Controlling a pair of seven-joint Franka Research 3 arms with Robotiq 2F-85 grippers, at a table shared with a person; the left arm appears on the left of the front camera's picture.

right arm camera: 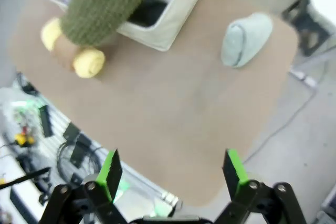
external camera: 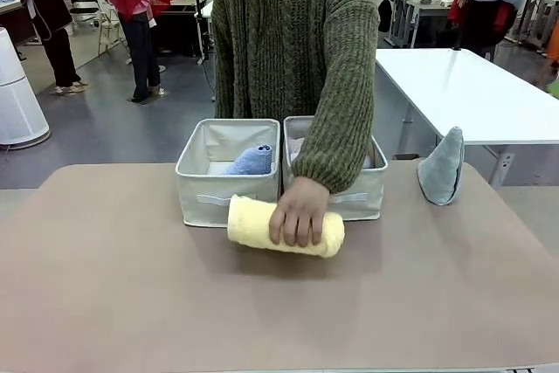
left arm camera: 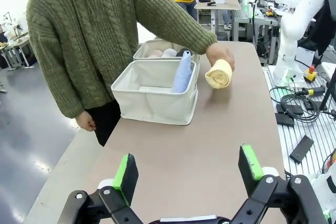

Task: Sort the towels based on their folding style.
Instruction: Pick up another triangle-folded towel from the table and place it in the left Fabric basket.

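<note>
A person's hand (external camera: 298,212) rests on a pale yellow rolled towel (external camera: 253,223) lying on the table in front of two beige bins. A light blue folded towel (external camera: 251,161) stands in the left bin (external camera: 214,201). In the left wrist view, the other bin (left arm camera: 152,46) holds pink, white and dark rolled towels. A grey-blue cone-folded towel (external camera: 441,166) stands alone at the table's right; it lies tilted (right arm camera: 245,39) in the right wrist view. My left gripper (left arm camera: 188,171) hovers open over the table's near end, far from the bins. Well apart from the towels, my right gripper (right arm camera: 172,169) also hangs open and holds nothing.
The right bin (external camera: 362,203) touches the left one at the table's middle rear. The person's sleeve (external camera: 345,111) reaches over the right bin. The brown tabletop (external camera: 175,303) is bare at the front. A white table (external camera: 472,93) stands behind at the right.
</note>
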